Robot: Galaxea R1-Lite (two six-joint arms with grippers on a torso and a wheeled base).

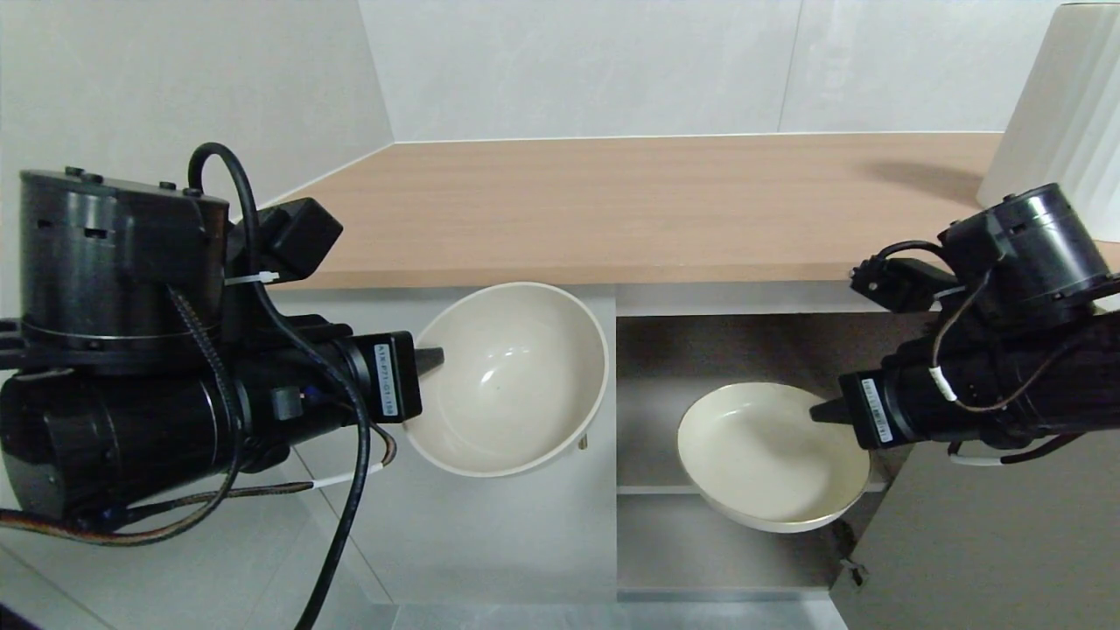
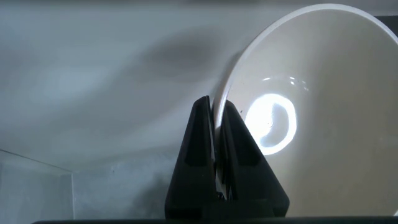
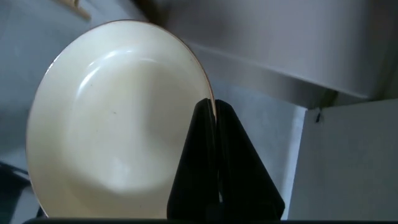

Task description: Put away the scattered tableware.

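Observation:
A deep cream bowl (image 1: 512, 376) hangs in front of the closed cabinet door, tilted toward me, with my left gripper (image 1: 431, 359) shut on its rim. In the left wrist view the fingers (image 2: 202, 134) pinch the bowl's (image 2: 323, 106) edge. A shallower cream plate (image 1: 770, 455) hangs at the mouth of the open cabinet, above its shelf, and my right gripper (image 1: 822, 409) is shut on its rim. The right wrist view shows the plate (image 3: 118, 124) clamped between the fingers (image 3: 202, 134).
A wooden countertop (image 1: 647, 206) runs above the cabinets. The open cabinet (image 1: 744, 341) has a shelf (image 1: 647, 490), and its door (image 1: 980, 542) swings out at the right. A white ribbed object (image 1: 1067, 114) stands on the counter at the far right.

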